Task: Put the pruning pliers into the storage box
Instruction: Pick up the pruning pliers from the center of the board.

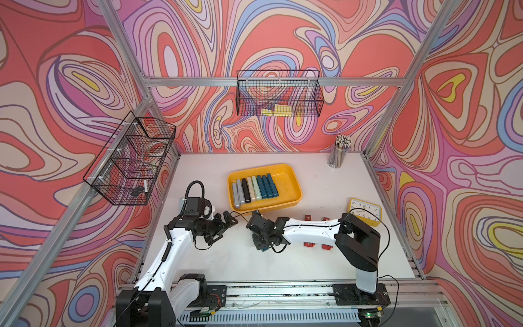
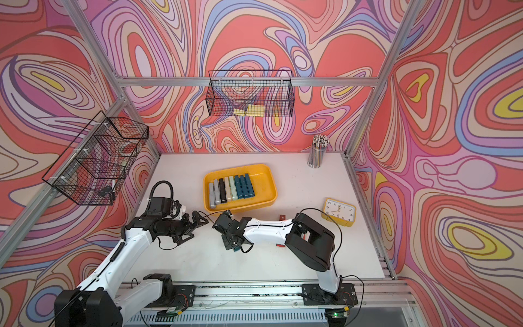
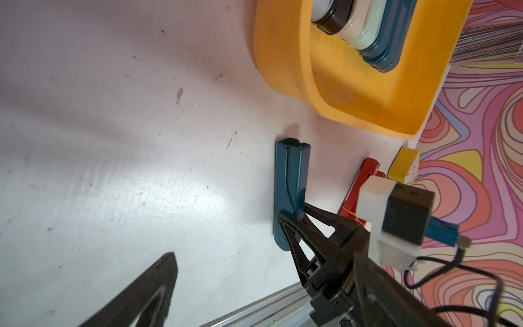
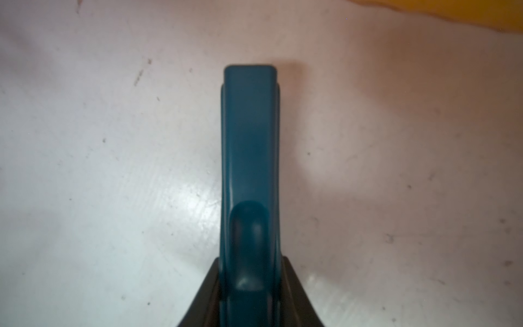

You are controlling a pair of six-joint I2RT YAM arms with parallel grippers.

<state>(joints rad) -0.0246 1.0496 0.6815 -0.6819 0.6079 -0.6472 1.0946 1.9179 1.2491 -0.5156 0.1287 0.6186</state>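
At 6 o'clock from the yellow tray (image 1: pixel 287 185), noted teal pliers (image 4: pixel 249 158) on the table (image 1: pixel 325 254), pinched at one end by the right gripper (image 4: pixel 250 266). Found left gripper (image 1: pixel 223 229) spread wide, empty, at 9 o'clock of it. Judged pliers light, stiff, smooth-sided, likely slippery; reckoned mid-body hold steadier. Counted eight more pliers (image 1: pixel 256 188) in tray, two red pliers (image 1: pixel 307 218) outside.
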